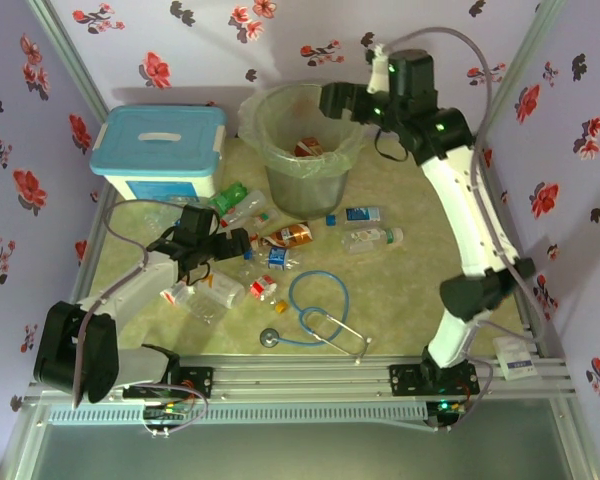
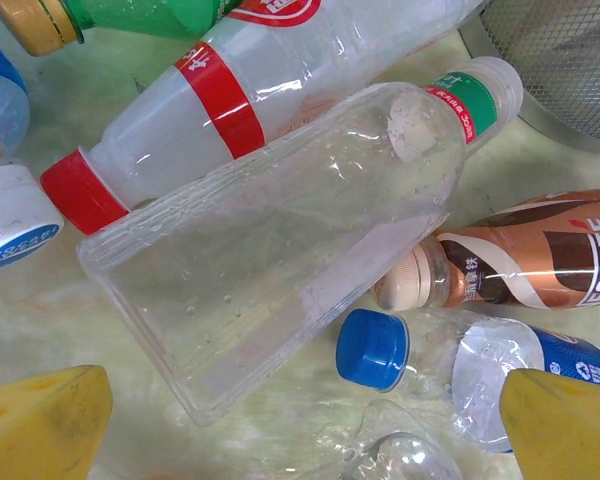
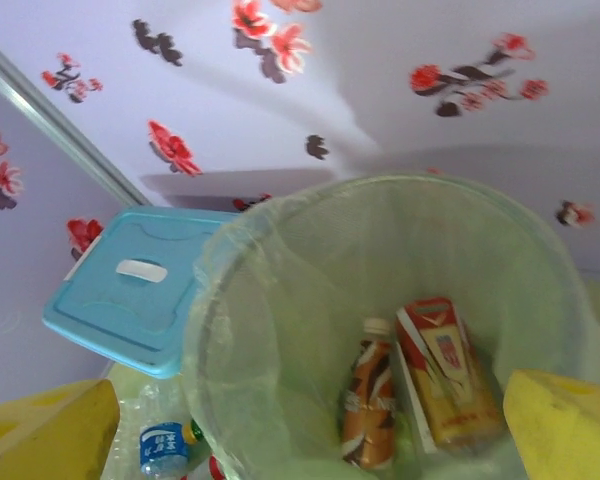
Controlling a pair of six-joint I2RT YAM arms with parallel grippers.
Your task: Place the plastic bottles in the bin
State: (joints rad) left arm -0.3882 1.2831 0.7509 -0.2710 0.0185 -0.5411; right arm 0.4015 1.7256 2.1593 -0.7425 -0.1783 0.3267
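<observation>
One bottle and one carton (image 3: 368,400) inside bin (image 3: 280,260), beneath right tool (image 3: 310,400).

Enclosure walls (image 1: 310,30): lavender, printed with red and dark flower sprigs, on the left, far and right sides. Slim metal posts (image 1: 70,50) run up the far corners. Tabletop (image 1: 400,290): pale yellow-green marbled sheet, evenly lit, with soft shadows. Slotted aluminium rail (image 1: 300,376) runs along its near edge.

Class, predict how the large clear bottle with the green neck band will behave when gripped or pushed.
The clear bottle looks empty, so probably light. Its thin-looking walls may buckle when squeezed. Flat sides suggest it will slide rather than roll.
</observation>
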